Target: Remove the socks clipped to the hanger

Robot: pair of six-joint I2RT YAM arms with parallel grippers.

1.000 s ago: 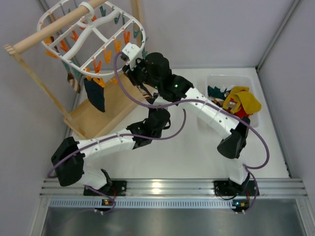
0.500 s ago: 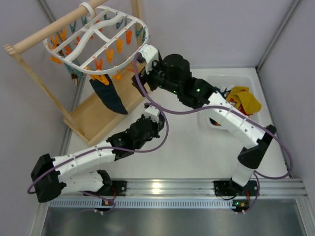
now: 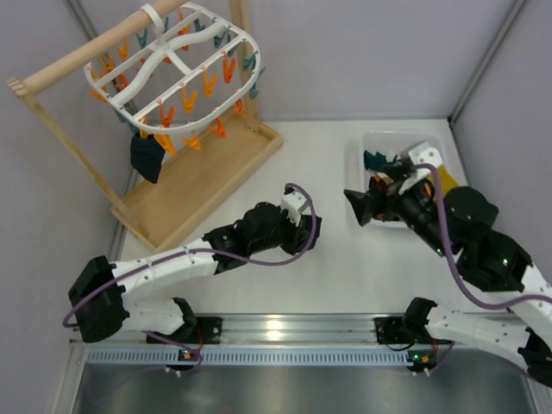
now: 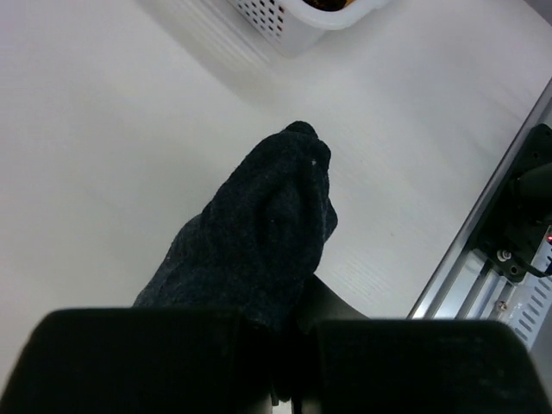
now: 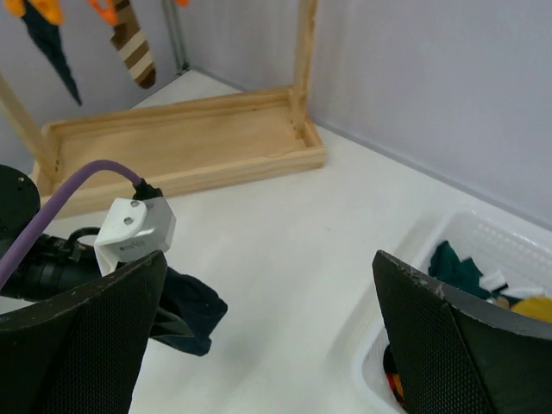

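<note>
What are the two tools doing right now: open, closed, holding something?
Left tool: closed on a dark sock.
Right tool: open, holding nothing.

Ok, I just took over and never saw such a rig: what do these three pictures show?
Two white robot arms are bolted at the white table's near edge. The wide picture looks down from above; the other two come from a camera on each wrist. The left pincer is shut on a dark charcoal fabric sock. The right pincer stands open by the white perforated plastic basket, holding yellow and teal socks. The white oval plastic hanger with orange and teal clips hangs on a wooden rod stand; a dark sock and a brown-and-cream striped sock hang clipped to it.
</note>
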